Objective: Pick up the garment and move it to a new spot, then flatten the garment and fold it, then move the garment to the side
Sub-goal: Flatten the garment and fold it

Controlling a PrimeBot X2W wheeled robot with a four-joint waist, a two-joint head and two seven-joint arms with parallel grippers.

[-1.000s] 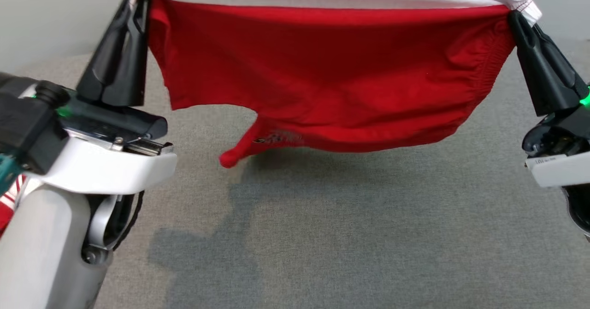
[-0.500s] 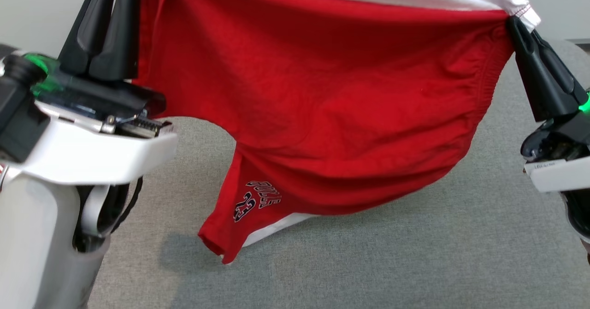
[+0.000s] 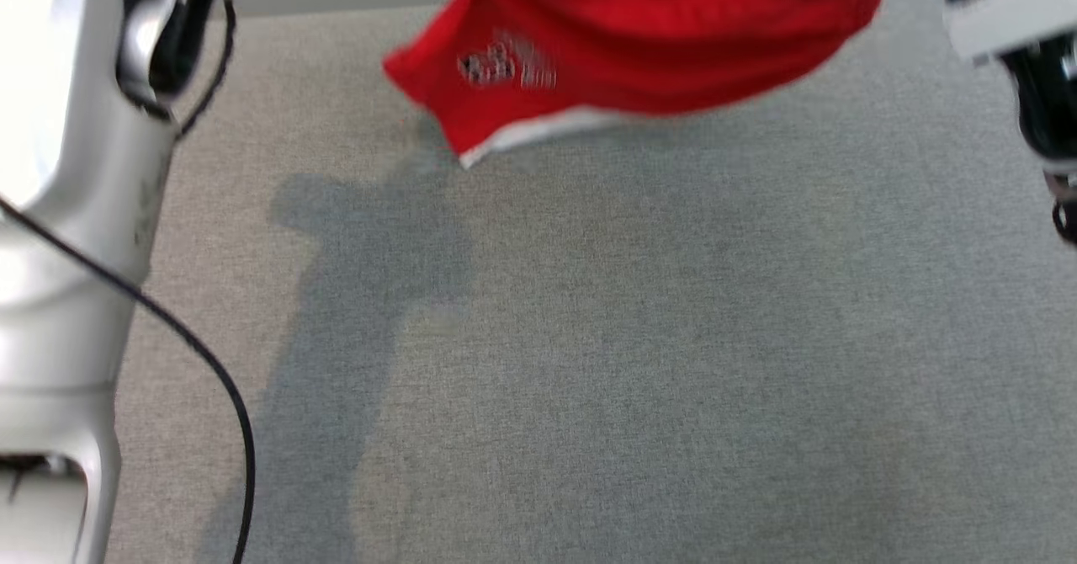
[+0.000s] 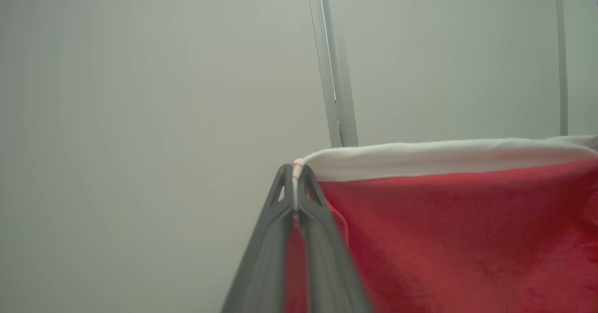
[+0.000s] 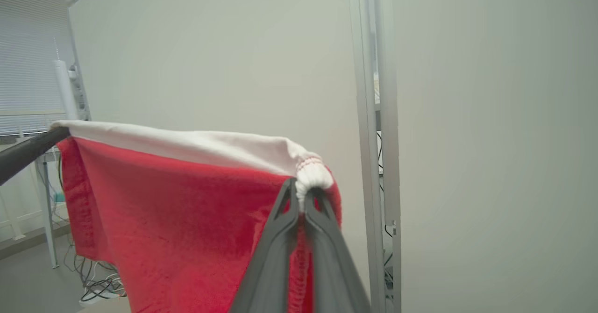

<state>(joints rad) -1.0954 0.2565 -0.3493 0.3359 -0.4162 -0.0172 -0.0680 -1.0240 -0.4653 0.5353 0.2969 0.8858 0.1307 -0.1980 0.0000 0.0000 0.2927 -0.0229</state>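
Holding: left claw [image 4: 295,182] pinched tight on one end of the garment's white band; right claw [image 5: 301,194] pinched tight on the other end, where the band is bunched into a small roll
Item: garment [image 3: 639,50], red cloth, white band along the top, white trim at the lower hem, a blurred print on one leg
Location: in the air, spread between the two claws; lower hem hangs above the surface [image 3: 589,337] and looks clear of it
Surface: grey, cloth-covered, shadow across its left half
Step, judged: carry to the new spot under way; laying down and flattening not yet done
Risk 1: bunched roll creeping out of the right claw; cause, a small bite at the fingertips under swinging weight
Risk 2: hanging leg landing first and folding under; cause, lowering while the cloth swings
Risk 3: creases set into the lay; cause, slack between the claws on the way down
Risk 4: garment overhanging the far edge; cause, release too far back
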